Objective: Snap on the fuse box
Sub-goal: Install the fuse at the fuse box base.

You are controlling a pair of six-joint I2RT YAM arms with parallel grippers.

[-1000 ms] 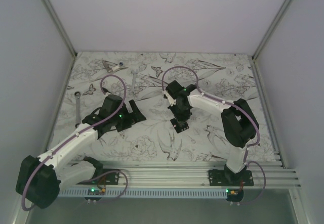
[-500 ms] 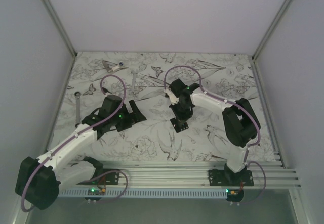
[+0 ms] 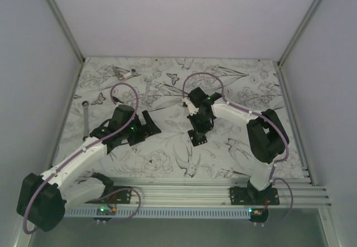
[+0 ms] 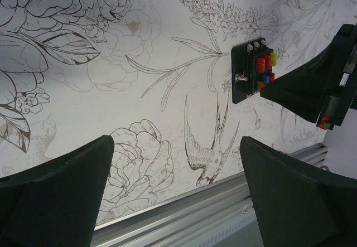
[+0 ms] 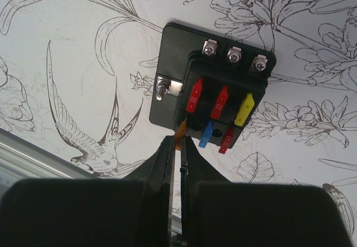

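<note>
The fuse box [image 5: 173,85] is a flat black square block lying on the flower-printed table, holding red, yellow and blue fuses. My right gripper [image 5: 178,145] is shut on a small orange fuse [image 5: 180,131], whose tip sits at the near left slot of the box. From above, the right gripper [image 3: 198,129] stands over the fuse box [image 3: 199,139] at mid table. My left gripper [image 4: 175,146] hangs open and empty above the table, left of the fuse box [image 4: 241,74]; in the top view the left gripper [image 3: 146,123] is well apart from the box.
A wrench [image 3: 85,116] lies at the left edge, another wrench [image 3: 148,88] and a metal piece [image 3: 124,72] at the back left. An aluminium rail [image 3: 184,187] runs along the near edge. Walls enclose the table on three sides.
The right arm has barely shifted, its gripper staying in place over the fuse box. The left arm has stayed still and open.
</note>
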